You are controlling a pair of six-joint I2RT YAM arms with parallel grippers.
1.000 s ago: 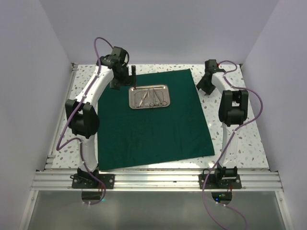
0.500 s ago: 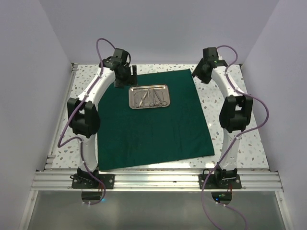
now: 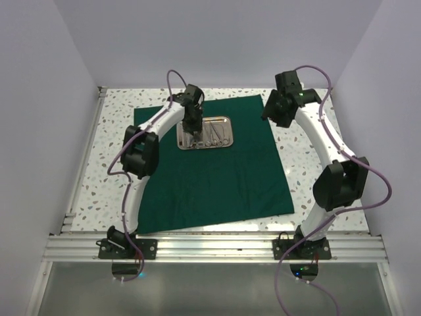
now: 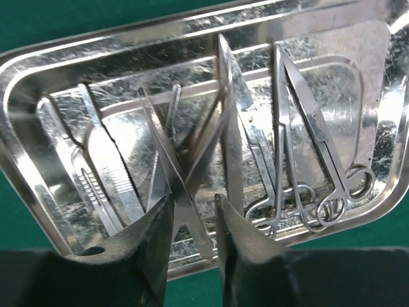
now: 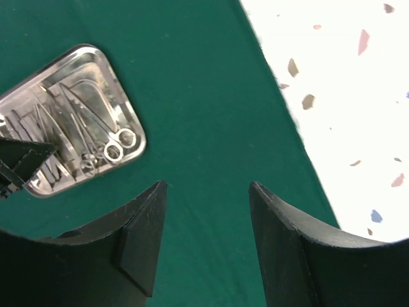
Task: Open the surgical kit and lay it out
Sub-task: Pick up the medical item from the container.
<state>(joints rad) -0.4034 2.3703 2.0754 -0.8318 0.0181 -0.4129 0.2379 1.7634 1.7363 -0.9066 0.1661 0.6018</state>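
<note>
The surgical kit lies unwrapped: a dark green cloth (image 3: 210,184) is spread flat, and a shiny steel tray (image 3: 205,148) sits on its far half. My left gripper (image 3: 193,128) hangs low over the tray's left part. In the left wrist view the tray (image 4: 64,48) holds scalpels (image 4: 96,166), crossed tweezers (image 4: 163,150) and ring-handled scissors and clamps (image 4: 300,192). My left gripper (image 4: 192,197) is partly narrowed with the tweezers' end between its fingers, a gap still on one side. My right gripper (image 3: 275,112) hovers open over the cloth (image 5: 211,96) near its far right edge, holding nothing (image 5: 208,185).
The cloth lies on a speckled white tabletop (image 3: 105,171) enclosed by pale walls. An aluminium rail (image 3: 210,247) with the arm bases runs along the near edge. From the right wrist the tray (image 5: 96,70) shows up left, and bare tabletop (image 5: 345,115) to the right.
My left arm swung right from the cloth's far left edge to over the tray, and its jaws narrowed. My right arm stretched out and its gripper rose toward the cloth's far right corner, opening slightly.
</note>
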